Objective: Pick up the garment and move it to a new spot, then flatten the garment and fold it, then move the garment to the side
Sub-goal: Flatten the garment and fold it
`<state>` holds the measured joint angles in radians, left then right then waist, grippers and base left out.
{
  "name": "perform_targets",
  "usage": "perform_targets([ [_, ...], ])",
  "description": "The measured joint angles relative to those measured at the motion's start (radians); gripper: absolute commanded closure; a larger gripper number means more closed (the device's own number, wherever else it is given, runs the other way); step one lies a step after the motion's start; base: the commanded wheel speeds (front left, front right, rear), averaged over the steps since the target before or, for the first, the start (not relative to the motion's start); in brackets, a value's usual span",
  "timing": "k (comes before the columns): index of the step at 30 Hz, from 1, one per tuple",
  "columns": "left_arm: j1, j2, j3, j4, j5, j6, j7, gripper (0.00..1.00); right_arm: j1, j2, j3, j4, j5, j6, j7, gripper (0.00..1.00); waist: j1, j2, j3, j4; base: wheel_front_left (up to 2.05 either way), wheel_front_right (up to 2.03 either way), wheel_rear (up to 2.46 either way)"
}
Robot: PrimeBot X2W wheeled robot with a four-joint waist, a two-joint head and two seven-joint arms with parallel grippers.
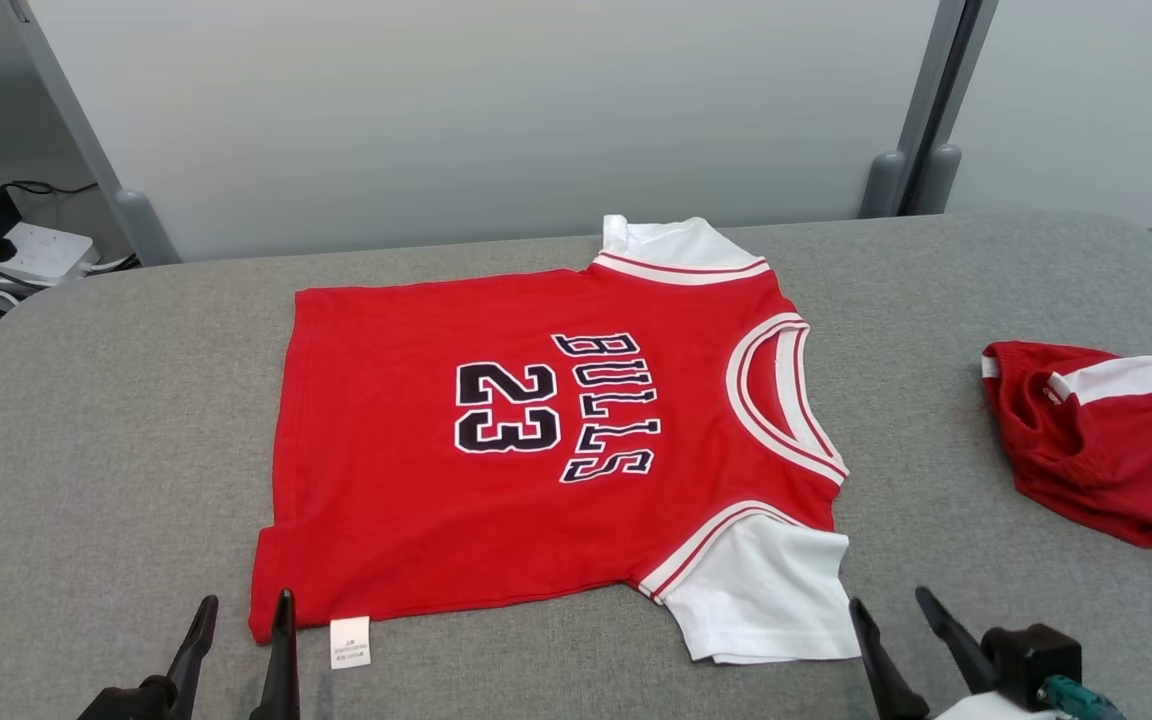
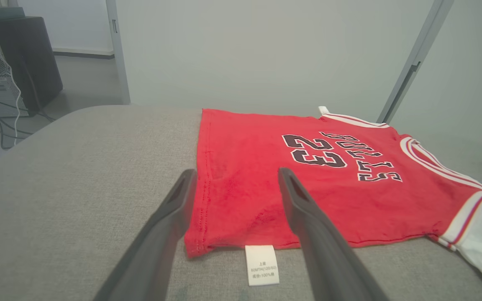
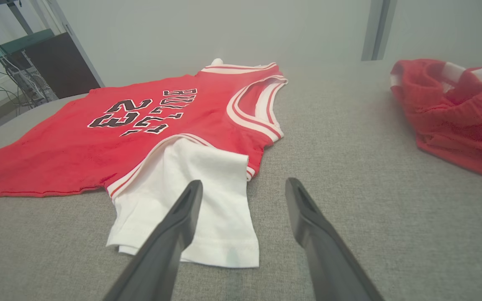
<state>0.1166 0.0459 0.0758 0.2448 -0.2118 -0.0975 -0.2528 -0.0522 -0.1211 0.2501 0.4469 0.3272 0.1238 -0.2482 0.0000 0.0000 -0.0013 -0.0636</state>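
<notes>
The red Bulls jersey lay flat at the middle of the grey padded table, probably light and limp, best pinched at its near hem corner and near white sleeve, where the left gripper and right gripper hovered splayed and empty.

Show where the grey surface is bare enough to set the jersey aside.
Widest bare patch: the grey surface left of the jersey. A narrower strip lies between it and the crumpled red garment, which crowds the right edge.
</notes>
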Motion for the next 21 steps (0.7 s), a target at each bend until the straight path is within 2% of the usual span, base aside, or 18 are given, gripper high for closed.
perform_targets([
  [10, -0.002, 0.000, -0.014, 0.022, 0.000, -0.009, 0.000, 0.00, -0.042, -0.008, 0.073, 0.159, 0.038, 0.000, 0.000, 0.00, 0.0000, 0.0000, 0.013, 0.018, 0.00, 0.00, 0.00],
  [21, -0.010, 0.000, -0.026, 0.042, 0.000, -0.022, 0.000, 0.00, -0.078, 0.001, 0.076, 0.259, 0.043, 0.002, 0.000, 0.00, 0.0000, 0.0000, 0.035, 0.051, 0.00, 0.00, 0.00],
])
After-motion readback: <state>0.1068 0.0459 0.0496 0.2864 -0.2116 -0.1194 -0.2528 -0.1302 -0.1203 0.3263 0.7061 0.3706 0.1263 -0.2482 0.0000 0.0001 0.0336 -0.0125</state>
